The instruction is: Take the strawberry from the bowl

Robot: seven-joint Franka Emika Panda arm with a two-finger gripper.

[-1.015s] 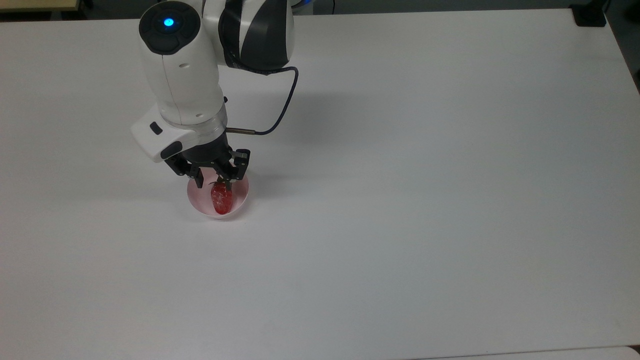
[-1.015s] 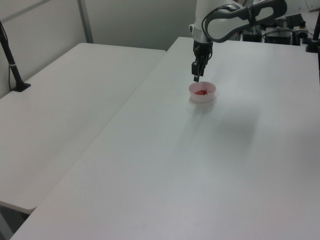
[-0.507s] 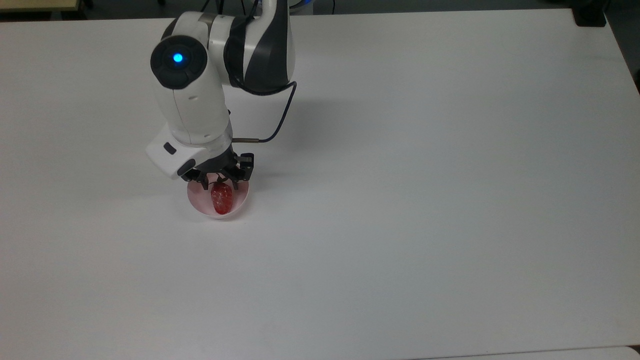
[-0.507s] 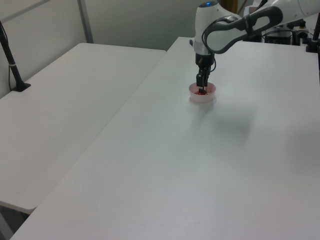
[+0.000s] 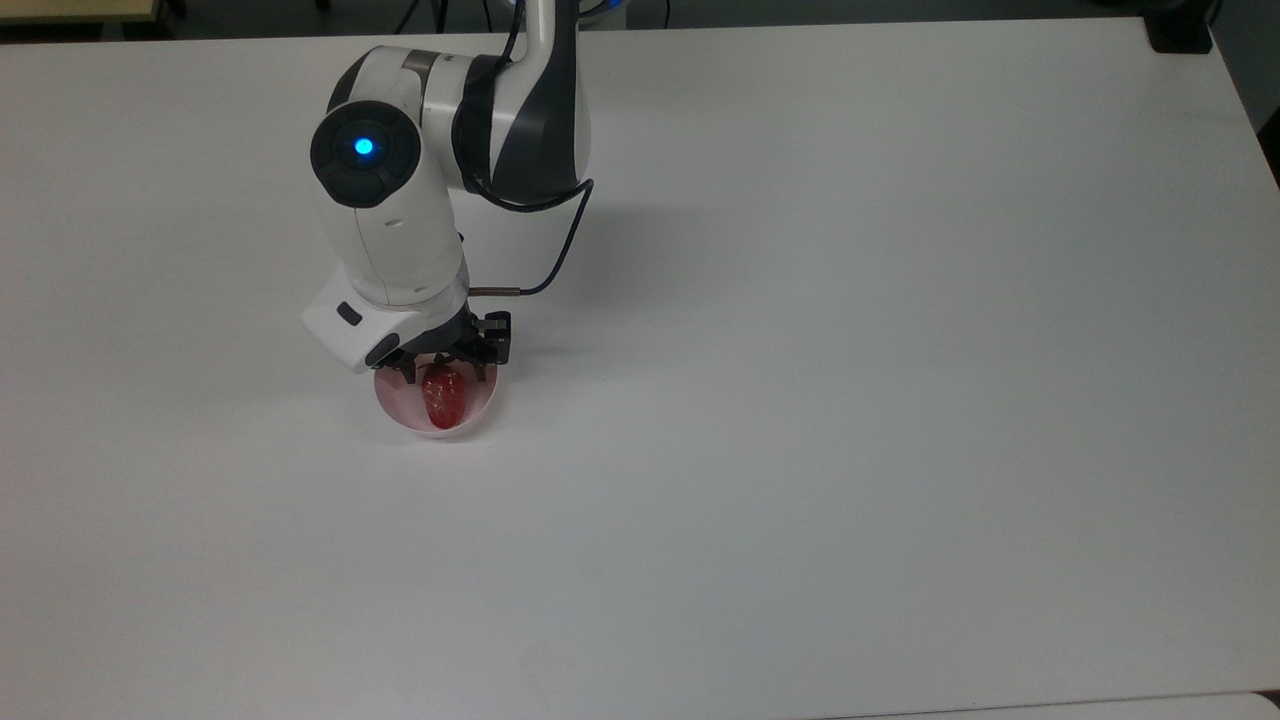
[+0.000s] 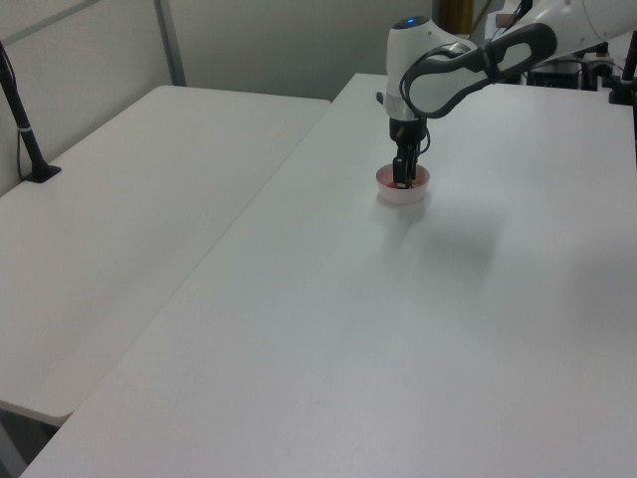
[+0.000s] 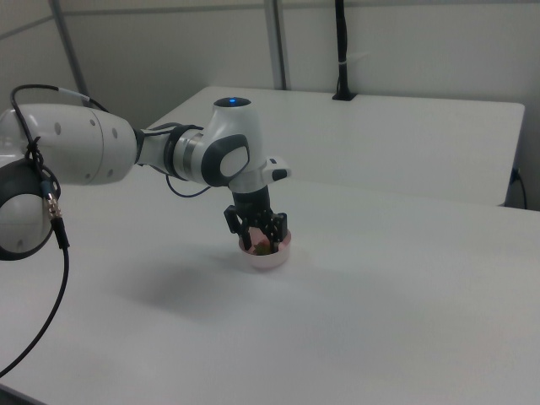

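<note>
White table [image 5: 800, 450], bare in the foreground. Farther back, pale pink bowl [image 5: 468, 420] toward the top view's left, resting on the table. Within the bowl, red strawberry [image 5: 443, 397], lying lengthwise, stem end under the hand. Hand [image 5: 441, 368] lowered into the bowl from above, black fingers [image 5: 482, 355] spread to either side of the strawberry's stem end; not seen pressing on the fruit. Behind, white arm [image 5: 385, 230] with lit blue ring; black cable [image 5: 560, 235] looping off its wrist.
</note>
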